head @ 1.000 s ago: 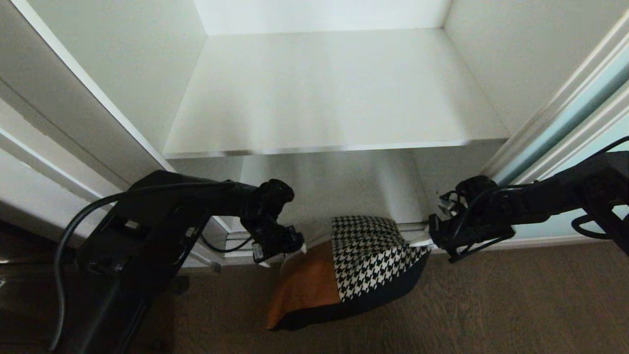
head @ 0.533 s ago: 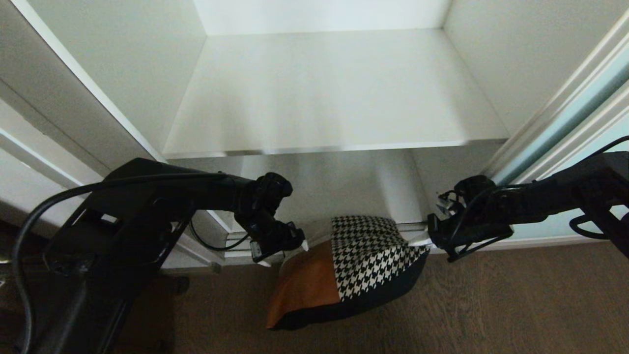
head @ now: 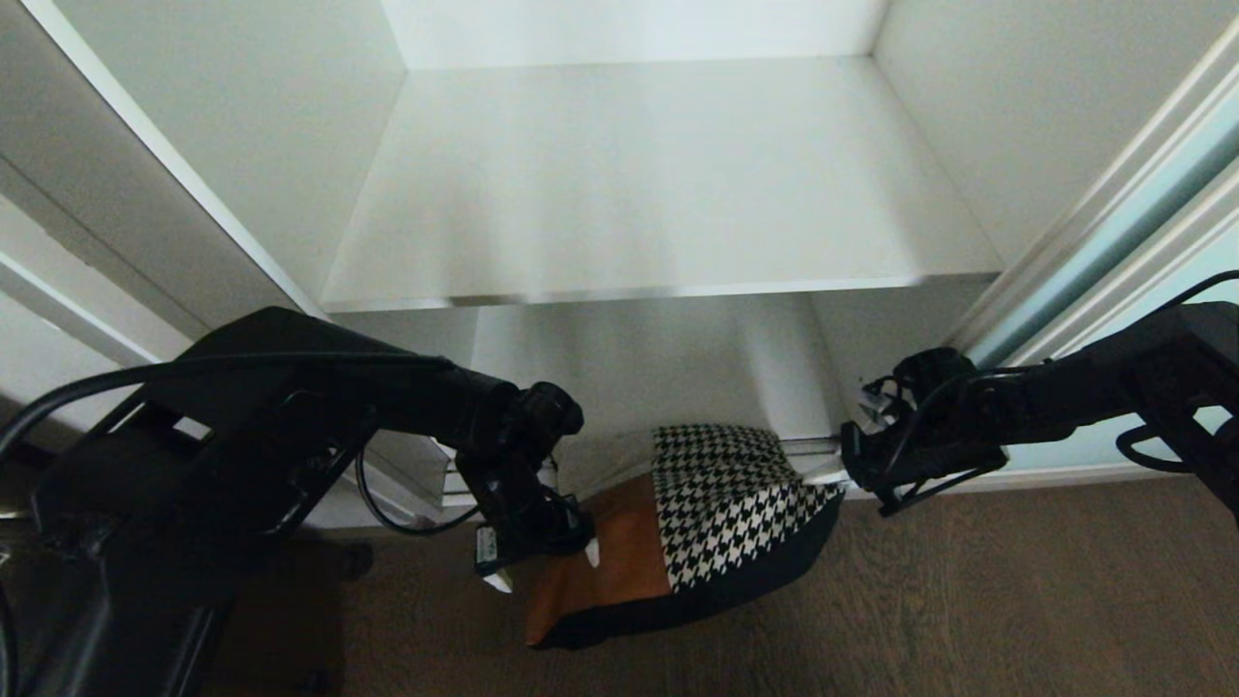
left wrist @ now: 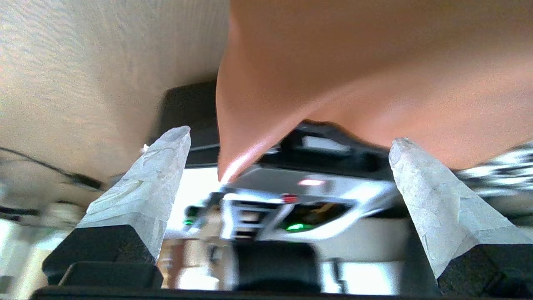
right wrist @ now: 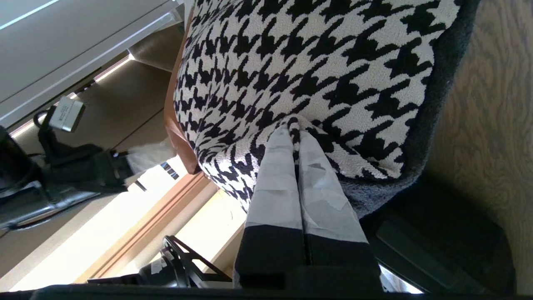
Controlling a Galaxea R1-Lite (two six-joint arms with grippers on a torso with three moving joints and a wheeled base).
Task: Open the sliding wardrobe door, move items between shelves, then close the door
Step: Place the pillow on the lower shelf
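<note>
No readable text from where I sit.

I can make out a small white label [head: 486, 549] on the left gripper [head: 542, 568] in my head view, but its print is too small for me to read. In my right wrist view the same sort of tag [right wrist: 66, 113] shows as a pale rectangle with nothing legible on it. I find no lettering, brand, number or sign on the cushion [head: 716, 513], the shelf [head: 629, 194] or the sliding door [head: 1113, 232].
</note>
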